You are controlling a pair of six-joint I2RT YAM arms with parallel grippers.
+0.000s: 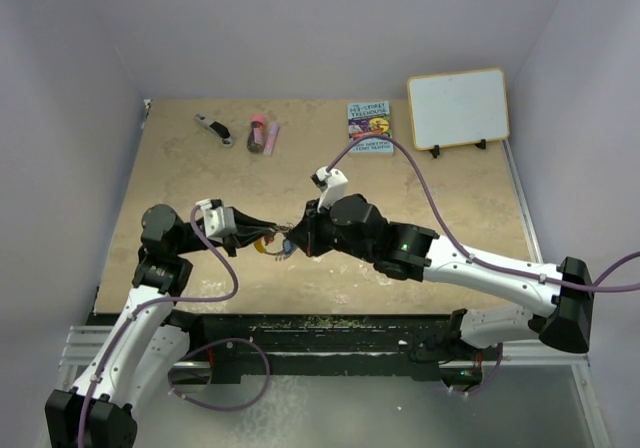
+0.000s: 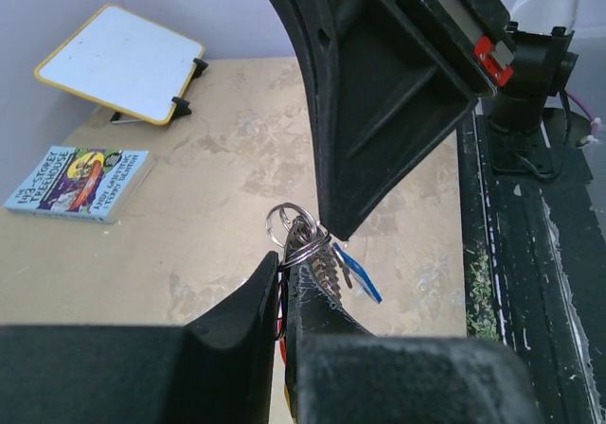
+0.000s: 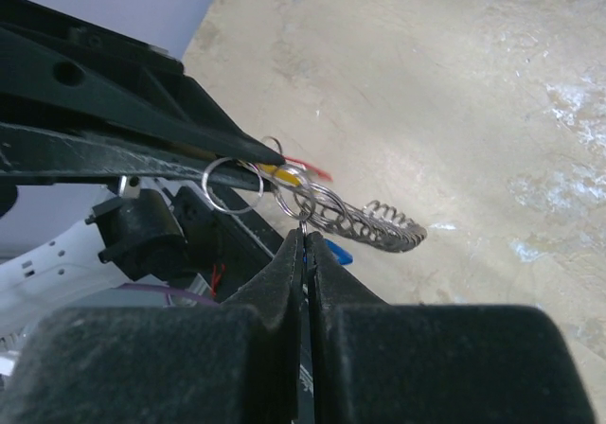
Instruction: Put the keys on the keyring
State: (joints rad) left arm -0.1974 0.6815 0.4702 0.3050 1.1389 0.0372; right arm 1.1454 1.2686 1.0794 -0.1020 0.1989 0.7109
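Above the worktop (image 1: 450, 198), the left end effector (image 2: 284, 268) and right end effector (image 3: 305, 235) meet, both pinched shut on the keyring (image 3: 369, 223). A book (image 2: 80, 183) reads "13-Storey Treehouse".

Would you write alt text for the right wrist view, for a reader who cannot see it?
The right claw pinches a wire loop of the keyring, whose silvery coil juts right above the beige table. The left claw grips the cluster from the left; a red key and a blue key peek out.
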